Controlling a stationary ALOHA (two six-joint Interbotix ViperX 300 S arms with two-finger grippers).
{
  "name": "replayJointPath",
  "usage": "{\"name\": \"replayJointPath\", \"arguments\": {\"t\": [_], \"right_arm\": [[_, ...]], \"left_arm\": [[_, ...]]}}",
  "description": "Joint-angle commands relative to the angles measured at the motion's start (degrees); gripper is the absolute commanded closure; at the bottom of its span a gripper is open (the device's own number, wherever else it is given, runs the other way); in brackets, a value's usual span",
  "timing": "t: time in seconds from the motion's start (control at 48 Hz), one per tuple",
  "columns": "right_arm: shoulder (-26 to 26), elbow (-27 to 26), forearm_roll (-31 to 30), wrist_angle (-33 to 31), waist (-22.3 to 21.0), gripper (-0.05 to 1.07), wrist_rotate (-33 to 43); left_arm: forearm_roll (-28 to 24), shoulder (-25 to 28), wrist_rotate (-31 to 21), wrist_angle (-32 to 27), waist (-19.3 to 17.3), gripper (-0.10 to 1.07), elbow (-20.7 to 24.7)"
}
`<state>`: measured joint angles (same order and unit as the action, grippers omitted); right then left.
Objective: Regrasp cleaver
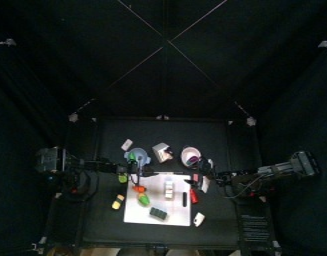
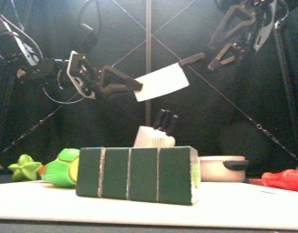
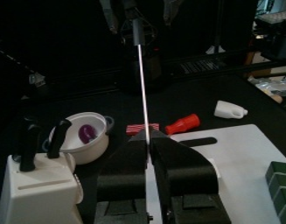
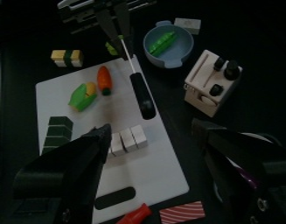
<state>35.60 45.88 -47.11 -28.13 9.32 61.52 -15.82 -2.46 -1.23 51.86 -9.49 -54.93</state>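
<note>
**Op A:** I have the cleaver (image 2: 162, 82) up in the air, well above the bench (image 2: 236, 207). My left hand (image 2: 115, 81) is clamped on its blade, black handle pointing toward the right arm. The right hand (image 2: 227, 56) hangs just off the handle's far end with its jaws spread wide and nothing in them.

**Op B:** So one grip carries the whole thing. What worries you?

**Op A:** The handover. If I let go on the left before the right closes, the cleaver falls onto the white cutting board (image 4: 131, 122). From the left wrist I see the blade (image 3: 143, 96) only edge-on, a thin line, so lining up the right jaws is guesswork there.

**Op B:** And the right side?

**Op A:** It would be pinching the black handle. I judge a shallow bite could let the handle pivot or slide out. The knife block (image 4: 214, 80) and blue bowl (image 4: 170, 43) sit close below too.
</note>
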Motion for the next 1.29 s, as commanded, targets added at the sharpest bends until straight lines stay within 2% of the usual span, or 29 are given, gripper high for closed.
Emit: {"name": "replayJointPath", "arguments": {"t": [0.0, 0.375, 0.667, 0.896, 1.271], "right_arm": [[-0.8, -0.7, -0.7, 1.5, 0.0, 0.01, -0.1], [-6.5, -1.2, -3.9, 2.0, -0.1, 0.01, -0.2], [-10.2, -1.3, -4.0, 4.9, -2.4, 0.01, -0.3], [-11.9, -1.2, -3.9, 6.7, -3.8, 0.01, -0.2], [-13.3, -1.4, -3.6, 6.9, -3.8, 0.01, -0.1]], "left_arm": [[0.2, -0.7, -0.2, -0.3, 0.1, 0.62, 0.5], [0.4, -0.5, -0.1, -4.6, 0.1, 0.62, 0.8], [0.0, 0.7, 0.0, -6.7, 0.7, 0.62, 1.1], [-0.7, 1.3, 0.0, -7.0, 1.3, 0.62, 1.1], [-0.8, 1.8, 0.1, -8.2, 1.6, 0.62, 1.6]]}}
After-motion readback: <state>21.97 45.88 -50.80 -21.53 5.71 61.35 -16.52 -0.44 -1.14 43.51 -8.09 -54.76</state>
